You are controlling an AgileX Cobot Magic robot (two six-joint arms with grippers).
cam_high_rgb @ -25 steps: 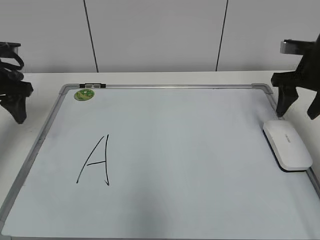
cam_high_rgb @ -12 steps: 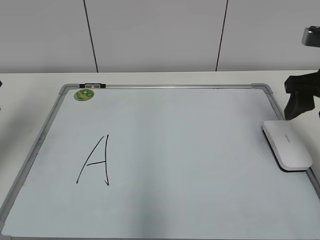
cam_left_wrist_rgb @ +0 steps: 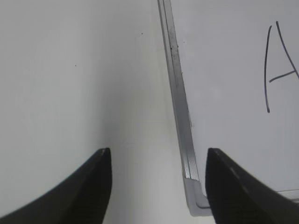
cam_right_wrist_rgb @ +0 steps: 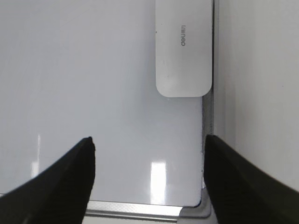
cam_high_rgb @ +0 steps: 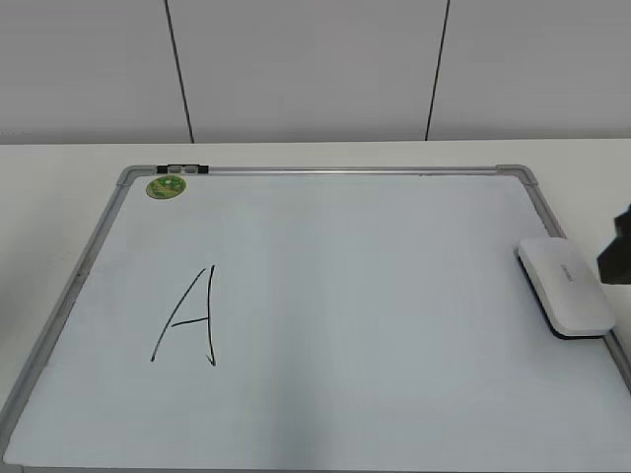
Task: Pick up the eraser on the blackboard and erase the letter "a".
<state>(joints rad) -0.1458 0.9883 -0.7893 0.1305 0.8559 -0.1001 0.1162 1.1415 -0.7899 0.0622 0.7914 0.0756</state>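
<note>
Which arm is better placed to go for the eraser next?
Right. The eraser lies at the blackboard's right edge, straight ahead of the open right hand in its wrist view. The left hand, also open, hangs over the board's left frame, with the letter nearby.

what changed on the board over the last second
Both arms pulled out of the exterior view: the left is gone, and the right gripper shows only at the right edge. Nothing was grasped. The eraser, capital A and green magnet stayed put.
</note>
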